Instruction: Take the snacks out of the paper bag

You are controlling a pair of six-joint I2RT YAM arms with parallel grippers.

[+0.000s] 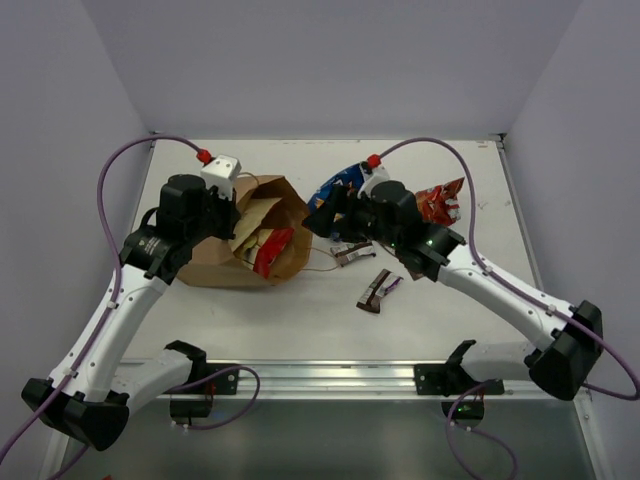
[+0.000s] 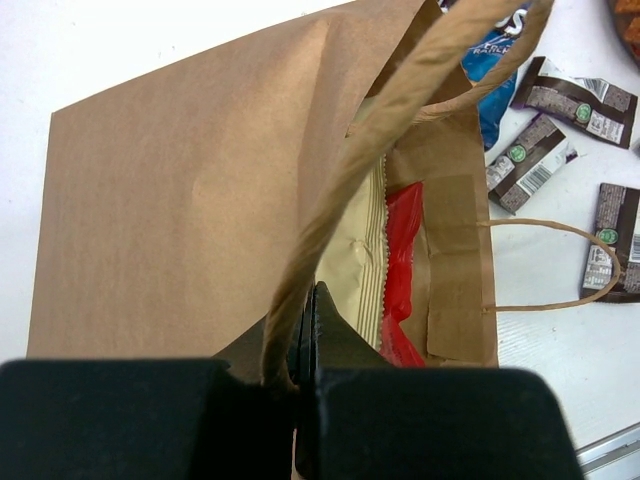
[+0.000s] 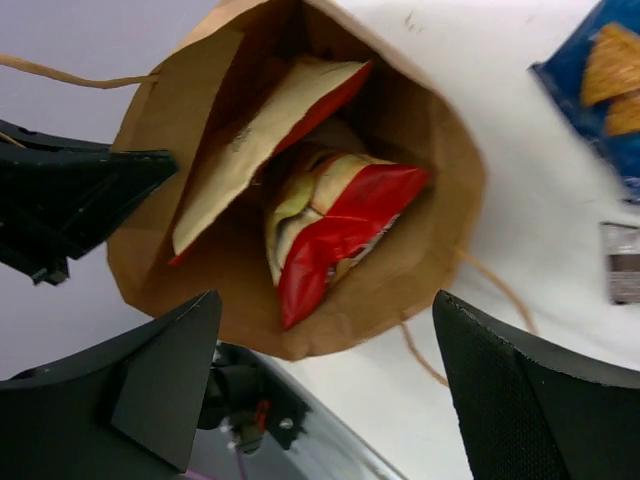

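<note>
The brown paper bag (image 1: 215, 262) lies on its side with its mouth facing right. My left gripper (image 1: 228, 205) is shut on one twine handle (image 2: 330, 190) and holds the mouth up. Inside are a red-white chip bag (image 3: 340, 225) and an orange-cream chip bag (image 3: 260, 140), which also show in the left wrist view (image 2: 355, 250). My right gripper (image 3: 328, 297) is open and empty just outside the bag's mouth (image 3: 450, 200), and it shows in the top view (image 1: 322, 215). A blue chip bag (image 1: 340, 180), a dark red chip bag (image 1: 440, 205) and brown candy bars (image 1: 378, 290) lie on the table.
More candy bars (image 2: 575, 100) lie right of the bag, beside its second handle loop (image 2: 560, 265). White walls stand on three sides of the table. A metal rail (image 1: 330, 380) runs along the near edge.
</note>
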